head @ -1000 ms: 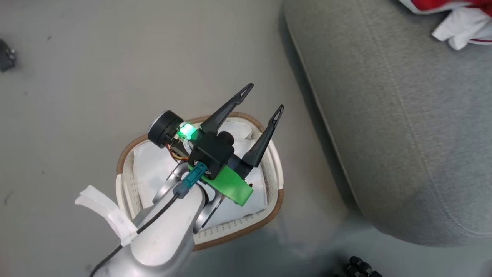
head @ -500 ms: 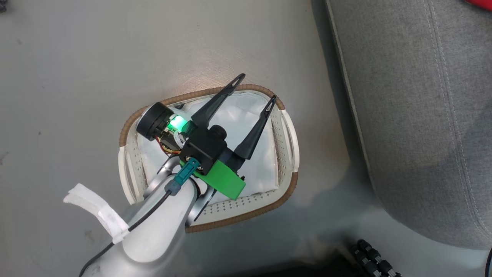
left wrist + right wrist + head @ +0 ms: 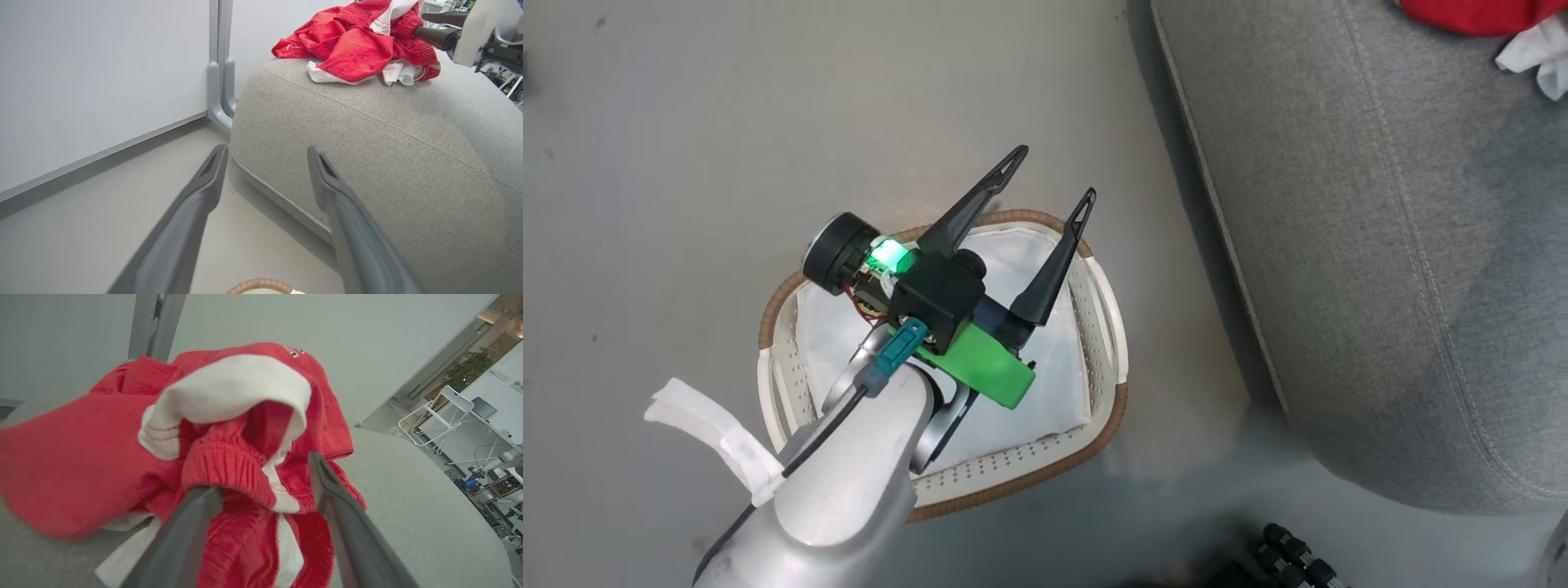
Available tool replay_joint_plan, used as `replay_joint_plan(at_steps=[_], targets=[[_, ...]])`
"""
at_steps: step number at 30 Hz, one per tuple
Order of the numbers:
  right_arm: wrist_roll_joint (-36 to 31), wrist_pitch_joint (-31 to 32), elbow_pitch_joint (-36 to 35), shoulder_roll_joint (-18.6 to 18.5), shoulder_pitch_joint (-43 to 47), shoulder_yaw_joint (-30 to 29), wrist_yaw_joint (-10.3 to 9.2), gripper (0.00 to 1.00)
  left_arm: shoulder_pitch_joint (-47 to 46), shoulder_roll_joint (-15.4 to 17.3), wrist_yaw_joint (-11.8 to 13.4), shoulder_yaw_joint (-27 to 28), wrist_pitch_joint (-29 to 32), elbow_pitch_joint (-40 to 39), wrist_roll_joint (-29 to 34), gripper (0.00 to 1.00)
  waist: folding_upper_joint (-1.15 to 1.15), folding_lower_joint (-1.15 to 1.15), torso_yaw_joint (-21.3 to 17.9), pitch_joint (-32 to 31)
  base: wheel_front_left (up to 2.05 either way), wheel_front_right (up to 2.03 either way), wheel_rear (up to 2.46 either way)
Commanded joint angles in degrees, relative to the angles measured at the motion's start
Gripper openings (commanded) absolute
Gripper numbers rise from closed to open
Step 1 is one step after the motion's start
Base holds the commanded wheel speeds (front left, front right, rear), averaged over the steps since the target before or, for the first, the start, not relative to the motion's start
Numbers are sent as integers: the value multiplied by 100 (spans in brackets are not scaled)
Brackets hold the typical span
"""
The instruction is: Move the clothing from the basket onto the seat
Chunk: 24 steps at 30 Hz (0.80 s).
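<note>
The white basket (image 3: 1013, 482) with a brown woven rim stands on the floor, with its white liner showing inside. Above it my left gripper (image 3: 1054, 173) hangs open and empty, its fingers pointing past the far rim toward the grey seat (image 3: 1380, 245). The red and white clothing (image 3: 351, 45) lies in a heap on the seat's far end, and its edge shows in the head view (image 3: 1470, 12). My right gripper (image 3: 263, 475) is at the heap with its fingers spread. A red ribbed cuff of the clothing (image 3: 229, 465) lies loose between them.
The seat's rounded front edge (image 3: 286, 196) runs close to the right of the basket. A pale wall panel with a grey post (image 3: 220, 81) stands behind the seat. Black ribbed parts (image 3: 1294, 555) show at the head view's bottom edge. A white folding chair (image 3: 441, 412) stands far off.
The head camera has swung, shifting the whole picture. My left gripper stays open over the basket as before.
</note>
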Motion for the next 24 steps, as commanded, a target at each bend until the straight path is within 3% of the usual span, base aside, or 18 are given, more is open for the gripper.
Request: replay_joint_plan(at_steps=[1,12,24], targets=[[47,-2,-104,57,186,82,-8,100,88,-10,-18,71,-1,5,-29,100,0,0,-99,-280,0,0,0],[307,-2,-501,149,847,536,-8,100,521,-292,167,774,-1,170,-172,100,0,0,35,-1354,0,0,0],[822,-2,-1027,640,1598,1211,-8,100,1380,-439,330,1884,0,273,-175,100,0,0,511,-2343,0,0,0]])
